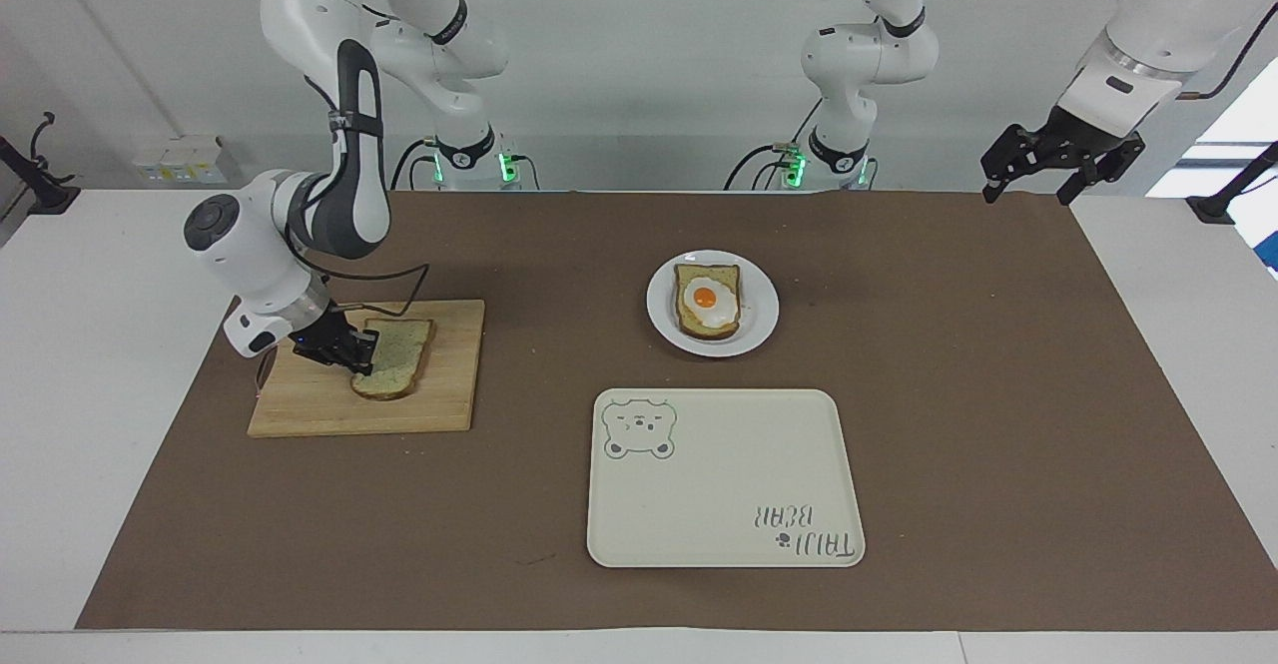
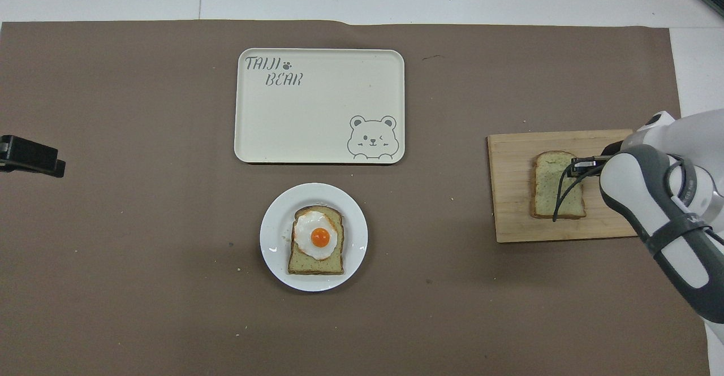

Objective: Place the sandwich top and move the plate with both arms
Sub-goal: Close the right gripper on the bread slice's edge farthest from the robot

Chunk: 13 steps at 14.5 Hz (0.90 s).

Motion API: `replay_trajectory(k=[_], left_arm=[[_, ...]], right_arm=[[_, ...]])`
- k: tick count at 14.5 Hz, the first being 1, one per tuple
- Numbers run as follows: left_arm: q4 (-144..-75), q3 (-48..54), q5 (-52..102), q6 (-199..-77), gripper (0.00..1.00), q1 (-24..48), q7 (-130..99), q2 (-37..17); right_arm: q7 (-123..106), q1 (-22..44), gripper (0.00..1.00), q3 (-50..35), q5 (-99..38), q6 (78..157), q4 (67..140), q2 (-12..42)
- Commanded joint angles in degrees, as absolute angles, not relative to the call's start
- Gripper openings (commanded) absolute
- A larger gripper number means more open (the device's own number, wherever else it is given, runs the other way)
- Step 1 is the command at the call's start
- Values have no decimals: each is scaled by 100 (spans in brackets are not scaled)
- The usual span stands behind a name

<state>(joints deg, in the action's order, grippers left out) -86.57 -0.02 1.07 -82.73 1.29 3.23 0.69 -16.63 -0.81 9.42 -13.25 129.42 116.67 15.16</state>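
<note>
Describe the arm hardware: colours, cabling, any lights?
Two white jointed arms with dark grey joint bands and silver wrist rings. The black two-finger right gripper has a thin black cable looping off its wrist. The black left gripper has skeletal open-frame fingers. Both bases show green lights and black cables.

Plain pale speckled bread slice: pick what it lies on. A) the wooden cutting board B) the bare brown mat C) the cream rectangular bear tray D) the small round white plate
A: the plain pale speckled bread slice lies flat on the wooden cutting board, with the right tool at its edge.
</note>
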Motion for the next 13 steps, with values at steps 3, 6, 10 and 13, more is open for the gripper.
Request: replay_trajectory(k=[3, 6, 10, 13], left_arm=[[-8569, 9, 0, -8174, 100, 123, 264, 44], [-8569, 9, 0, -8174, 100, 123, 264, 44], [-8578, 9, 0, -8174, 100, 123, 264, 44], [-8569, 9, 0, -8174, 100, 123, 264, 44]], right_arm=[[-1644, -149, 0, 896, -1459, 13078, 11751, 1582], [-1652, -158, 0, 888, -1450, 13026, 11699, 1591], [-1652, -158, 0, 888, -1450, 12658, 11374, 1564], [-1652, -158, 0, 896, -1450, 12218, 11084, 1486]])
